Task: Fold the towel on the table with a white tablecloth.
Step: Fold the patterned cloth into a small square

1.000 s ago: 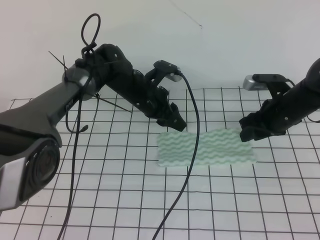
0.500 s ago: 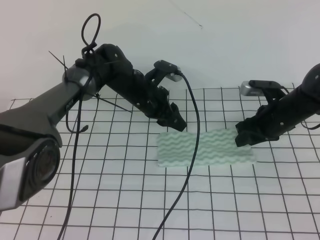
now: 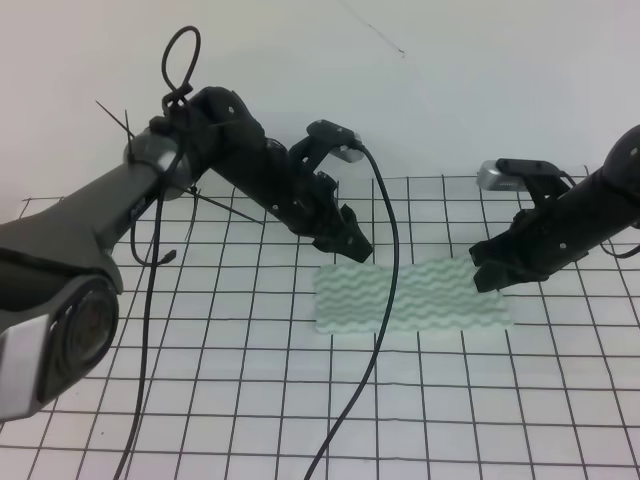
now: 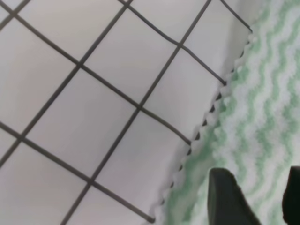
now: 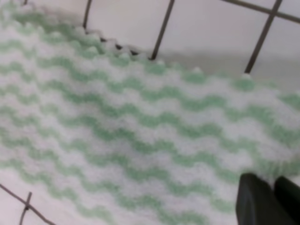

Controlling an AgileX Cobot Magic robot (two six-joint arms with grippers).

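The towel is laid flat on the white tablecloth. The left gripper is angled down at its 10 o'clock corner, fingers spread. The right gripper is lowered at the 2 o'clock corner, fingers pressed together.

The towel is a thin rectangle with pale green and white wavy stripes; it lies flat and folded over once on the white tablecloth with black grid lines, which covers the table; its scalloped far-left edge is just beside the left fingers; its far-right corner is under the right fingers.
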